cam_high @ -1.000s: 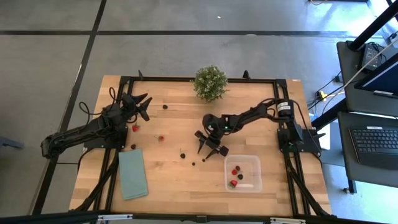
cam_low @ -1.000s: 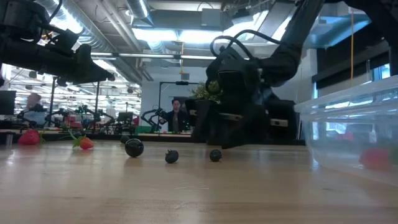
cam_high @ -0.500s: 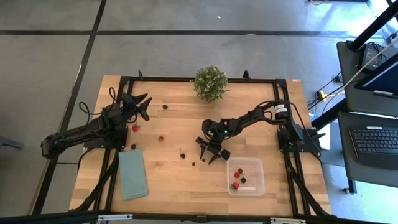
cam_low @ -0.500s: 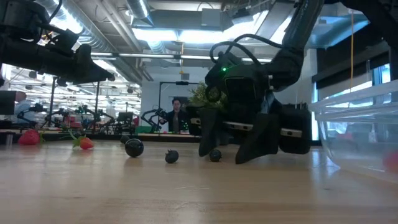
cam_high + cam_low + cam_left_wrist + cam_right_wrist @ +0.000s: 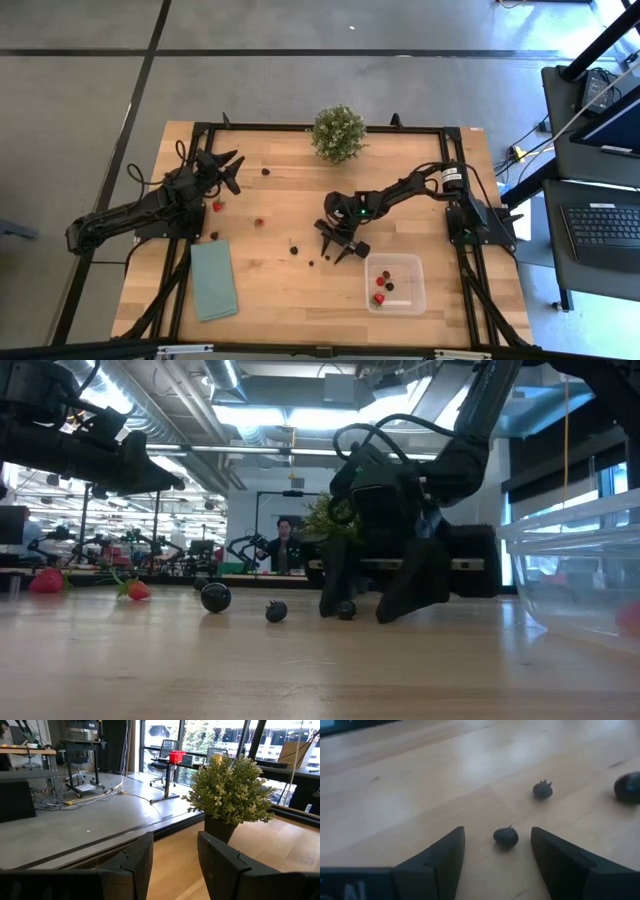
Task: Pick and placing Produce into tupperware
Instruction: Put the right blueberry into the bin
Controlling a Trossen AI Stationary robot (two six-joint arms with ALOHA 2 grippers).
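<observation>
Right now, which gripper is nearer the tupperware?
Right. The right gripper hangs just beside the tupperware, jaws open over a dark berry. The left gripper sits across the table.

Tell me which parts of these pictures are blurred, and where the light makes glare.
Low view: the clear plastic rectangular container at the near edge is out of focus, and bright ceiling lights glare behind the arms. Right wrist view: the wooden table shows a pale sheen, and the dark round berry at the edge is blurred. Left wrist view: the windows behind the bushy green potted plant are overexposed.
</observation>
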